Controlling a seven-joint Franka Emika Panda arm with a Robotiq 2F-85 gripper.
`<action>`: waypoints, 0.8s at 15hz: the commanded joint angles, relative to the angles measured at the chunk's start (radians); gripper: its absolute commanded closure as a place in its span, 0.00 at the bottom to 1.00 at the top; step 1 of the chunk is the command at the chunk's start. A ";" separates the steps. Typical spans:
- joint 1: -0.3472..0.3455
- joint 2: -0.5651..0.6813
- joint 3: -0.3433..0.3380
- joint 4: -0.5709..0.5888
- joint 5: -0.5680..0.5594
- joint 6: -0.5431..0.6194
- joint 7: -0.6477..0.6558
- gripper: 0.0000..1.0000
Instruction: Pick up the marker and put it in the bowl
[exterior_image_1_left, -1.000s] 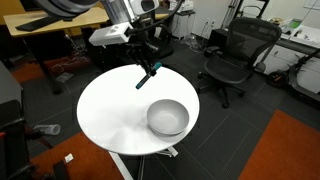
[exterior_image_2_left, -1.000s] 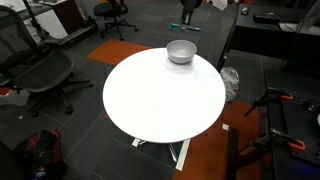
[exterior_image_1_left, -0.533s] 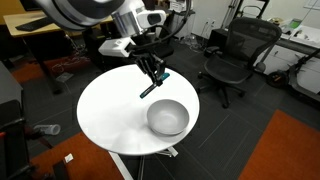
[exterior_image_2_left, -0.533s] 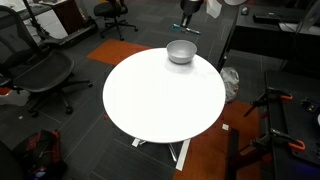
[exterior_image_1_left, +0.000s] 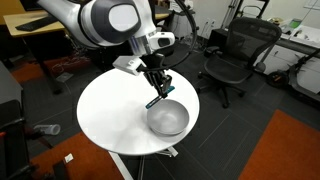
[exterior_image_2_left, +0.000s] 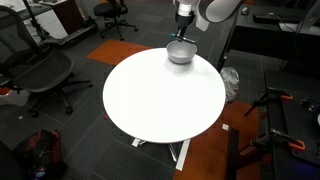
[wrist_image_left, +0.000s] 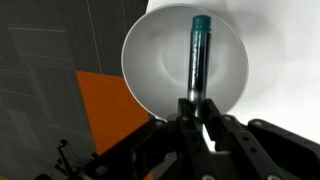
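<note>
Teal-blue thin pen-like marker: hanging above the hollow of the round, deep grey-white bowl, not yet inside it. Black 2-finger gripper: clamping the marker's middle, hovering over the bowl. Step in hand: positioning for release. Next move is probably calling for lowering slightly, then parting the jaws over the bowl's centre.
</note>
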 joint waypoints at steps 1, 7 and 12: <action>0.006 0.056 -0.014 0.058 0.057 0.020 0.013 0.95; 0.010 0.090 -0.034 0.090 0.105 0.023 0.018 0.95; 0.013 0.091 -0.050 0.090 0.108 0.026 0.019 0.35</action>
